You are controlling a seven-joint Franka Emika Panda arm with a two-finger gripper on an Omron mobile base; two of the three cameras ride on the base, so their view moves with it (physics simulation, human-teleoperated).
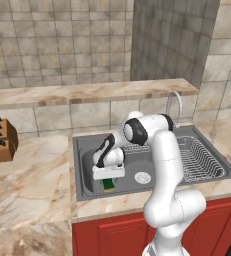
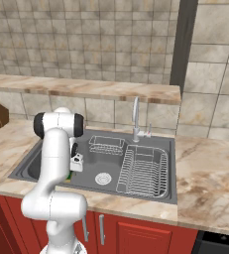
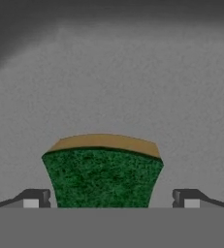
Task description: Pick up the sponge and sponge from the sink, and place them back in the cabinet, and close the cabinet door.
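The marble counter [image 1: 32,185] spans the scene, with red floor-unit fronts [image 2: 136,233] below its front edge and a tiled wall ledge [image 1: 87,92] behind.

The sink [image 1: 84,172], a grey metal basin, is set into the counter. In the right base view its round white drain [image 2: 102,178] lies on the basin floor, a wire rack [image 2: 107,145] sits at the drain's 12 o'clock against the back wall, and a ribbed draining rack [image 2: 144,171] lies at the drain's 3 o'clock. A faucet [image 2: 135,119] rises from the back rim.

The white arm [image 1: 167,165] bends over the front rim and reaches down into the basin's left half.

A knife block [image 1: 1,137] stands on the counter, well apart from the sink at its 9 o'clock in the left base view.

The gripper [image 1: 108,175] hangs just above the basin floor, at the drain's 9 o'clock. Its fingers [image 3: 36,197] are spread wide and pinch nothing.

The green-topped sponge [image 3: 103,175], with a tan-yellow layer underneath, lies flat on the basin floor between the two fingertips, a gap showing on each side. In the left base view it [image 1: 108,185] peeks out directly under the gripper.
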